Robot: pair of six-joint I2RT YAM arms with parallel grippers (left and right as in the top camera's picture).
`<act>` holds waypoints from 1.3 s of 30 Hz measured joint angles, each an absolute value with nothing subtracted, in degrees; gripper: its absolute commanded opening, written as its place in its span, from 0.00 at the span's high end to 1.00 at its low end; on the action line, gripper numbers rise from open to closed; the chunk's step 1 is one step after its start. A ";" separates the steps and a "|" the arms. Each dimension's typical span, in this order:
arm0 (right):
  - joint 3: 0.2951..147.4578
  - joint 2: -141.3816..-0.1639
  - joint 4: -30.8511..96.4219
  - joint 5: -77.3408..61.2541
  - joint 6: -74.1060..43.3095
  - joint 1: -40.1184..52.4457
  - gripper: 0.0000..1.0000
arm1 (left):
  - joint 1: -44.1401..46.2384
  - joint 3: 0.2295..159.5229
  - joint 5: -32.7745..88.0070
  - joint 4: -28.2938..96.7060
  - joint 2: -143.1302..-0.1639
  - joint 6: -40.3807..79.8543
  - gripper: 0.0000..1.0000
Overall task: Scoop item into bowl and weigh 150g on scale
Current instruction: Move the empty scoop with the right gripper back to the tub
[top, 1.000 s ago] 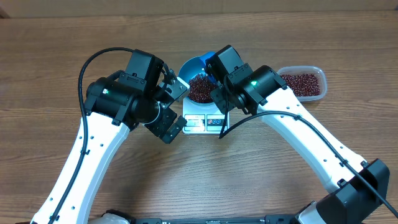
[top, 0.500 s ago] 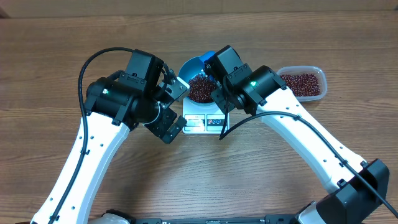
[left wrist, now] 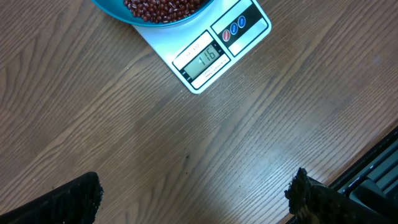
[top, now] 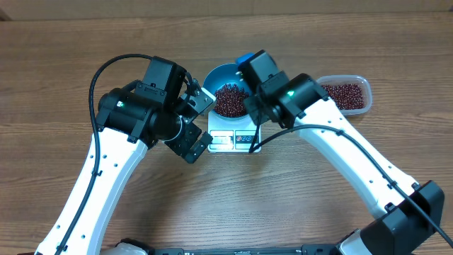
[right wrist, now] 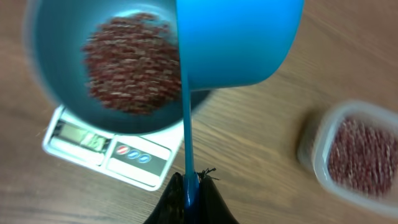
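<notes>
Your left gripper (left wrist: pixel 193 200) hangs wide open over bare table (top: pixel 71 57), left of the scale (left wrist: pixel 214 53). The scale's display edge faces the arm bases. The blue bowl (top: pixel 212 76) sits on it, holding beans (top: pixel 230 99). Your right gripper (right wrist: pixel 189 186) pinches the scoop (right wrist: pixel 239 43) by its handle, long axis running straight out from the wrist, cup at the bowl's far rim. A clear tub (top: pixel 365 86) lies farthest right.
</notes>
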State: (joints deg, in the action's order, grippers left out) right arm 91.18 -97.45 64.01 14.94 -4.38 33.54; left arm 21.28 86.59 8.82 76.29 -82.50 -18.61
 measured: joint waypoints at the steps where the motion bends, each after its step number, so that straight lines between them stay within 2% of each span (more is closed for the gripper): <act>1: 91.18 -97.45 64.64 15.35 -6.13 32.51 0.96 | 21.28 86.59 8.82 76.29 -82.50 -18.61 0.01; 7: 91.18 -97.45 67.07 18.35 -12.19 25.36 0.96 | 21.28 86.59 8.80 76.29 -82.50 -18.61 0.00; 16: 91.18 -97.45 74.06 26.04 -18.90 20.95 0.96 | 21.28 86.59 8.82 76.29 -82.50 -18.61 0.00; 25: 91.18 -97.45 80.84 27.62 -27.07 15.77 0.96 | 21.28 86.59 8.82 76.29 -82.50 -18.61 0.00; 39: 90.08 -97.80 78.04 23.31 -28.93 11.51 0.96 | 21.28 86.59 8.82 76.29 -82.50 -18.61 0.01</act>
